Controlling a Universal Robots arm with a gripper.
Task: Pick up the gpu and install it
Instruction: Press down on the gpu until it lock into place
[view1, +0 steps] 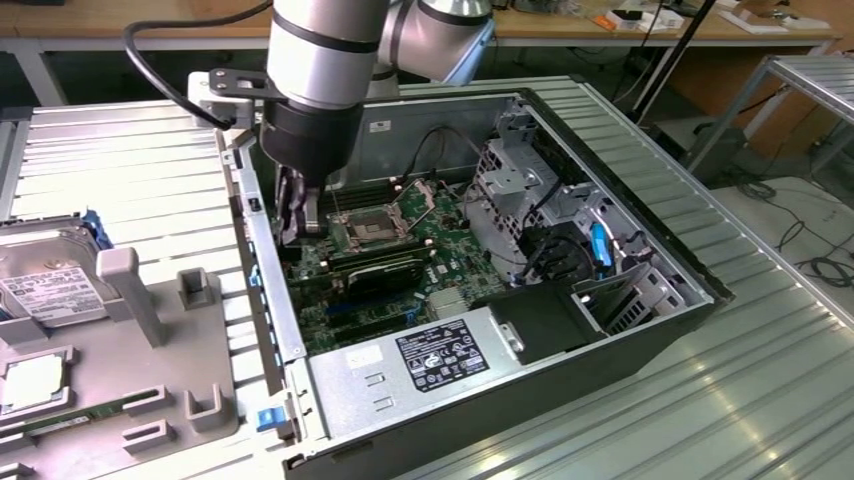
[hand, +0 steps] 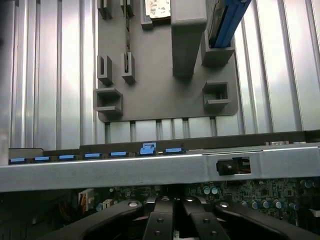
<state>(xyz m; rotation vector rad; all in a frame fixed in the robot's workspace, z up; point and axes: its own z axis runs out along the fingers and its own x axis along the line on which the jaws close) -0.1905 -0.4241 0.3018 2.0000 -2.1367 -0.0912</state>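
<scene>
**A:** Eyes on the gpu (view1: 380, 264): a long dark card running across the motherboard (view1: 447, 235), just below the CPU socket (view1: 363, 232), inside the open computer case (view1: 667, 250).

**B:** And the gripper (view1: 304, 230)?

**A:** It's down in the case short of the card's end toward the exterior view's left, fingers pinched together. The wrist view agrees, with the linkage arms folded in and the fingers meeting.

**B:** Is it gripping the card?

**A:** No. The fingertips sit short of that end, closed on nothing.

**B:** What's around it?

**A:** The power supply (view1: 427, 365) is nearer the camera and the drive cage (view1: 514, 175) sits toward the right. Outside the case, a hard drive (view1: 47, 285) rests on the grey fixture (view1: 167, 330).
</scene>
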